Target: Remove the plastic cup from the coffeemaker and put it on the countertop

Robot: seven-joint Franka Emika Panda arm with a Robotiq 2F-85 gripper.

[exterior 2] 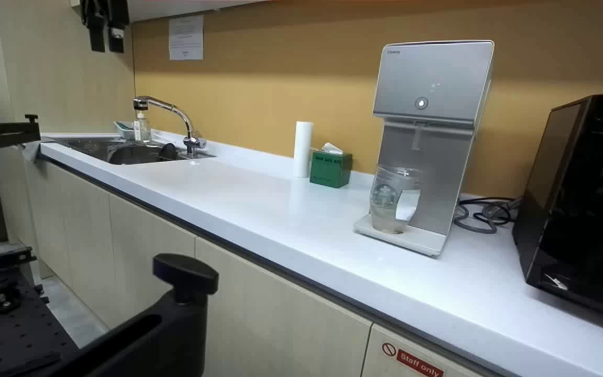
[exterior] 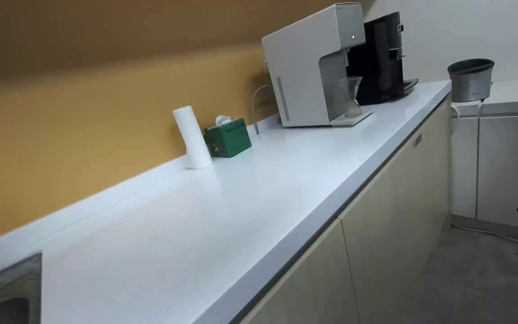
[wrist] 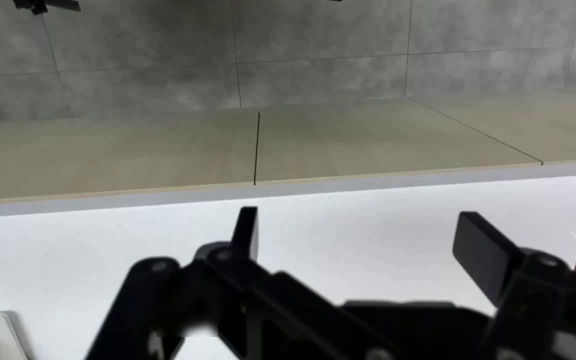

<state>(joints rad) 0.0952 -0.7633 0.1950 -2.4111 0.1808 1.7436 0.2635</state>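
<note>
The cup (exterior 2: 384,199) stands on the base (exterior 2: 427,239) of the machine (exterior 2: 432,78), below its spout (exterior 2: 417,137). On the countertop (exterior 2: 238,196), the machine sits between a black appliance (exterior 2: 584,199) and a box (exterior 2: 330,169), with a roll (exterior 2: 302,151) beyond the box. The gripper (wrist: 358,225) is apart from the machine, its fingers (wrist: 482,255) spread wide.

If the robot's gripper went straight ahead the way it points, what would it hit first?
Probably the white countertop, near its front edge; depth is unclear, so the open gripper might clear that edge.
</note>
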